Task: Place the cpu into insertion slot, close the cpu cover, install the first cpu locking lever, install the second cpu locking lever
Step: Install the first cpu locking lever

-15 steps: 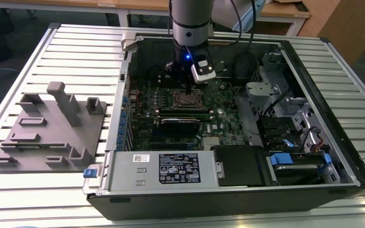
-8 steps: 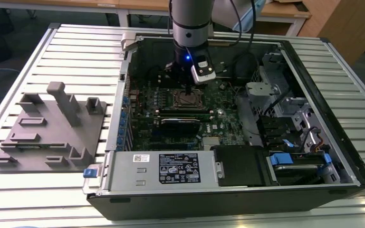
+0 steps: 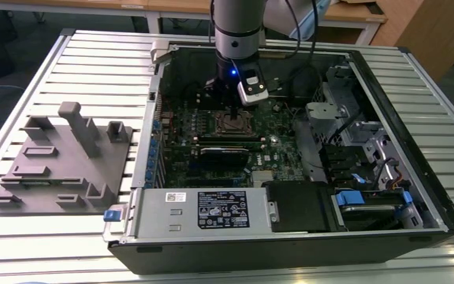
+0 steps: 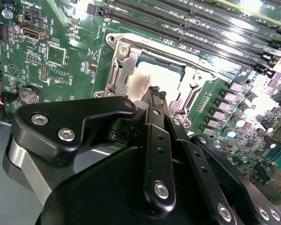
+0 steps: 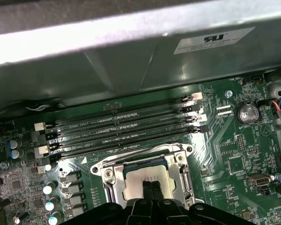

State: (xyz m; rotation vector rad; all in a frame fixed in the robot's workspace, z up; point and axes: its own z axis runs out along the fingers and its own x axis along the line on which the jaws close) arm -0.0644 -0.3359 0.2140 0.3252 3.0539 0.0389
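Observation:
My gripper (image 3: 231, 110) hangs inside the open computer case, right over the insertion slot (image 3: 233, 124) on the green motherboard (image 3: 211, 139). In both wrist views the cpu (image 4: 147, 77) (image 5: 143, 177) lies in the slot, its pale grey top showing through the window of the cpu cover (image 4: 118, 65) (image 5: 107, 171). The cover lies down flat around the chip. The black fingertips (image 4: 154, 93) (image 5: 145, 190) are pressed together, shut, at or just above the chip's near edge, with nothing between them. Thin lever rods (image 4: 191, 93) run along the cover's sides.
Long black memory slots (image 5: 126, 129) run beside the socket. A black expansion card (image 3: 225, 151) lies just in front of it, with the power supply (image 3: 203, 210) at the case front. A grey parts fixture (image 3: 61, 160) sits on the slatted table at the exterior view's left.

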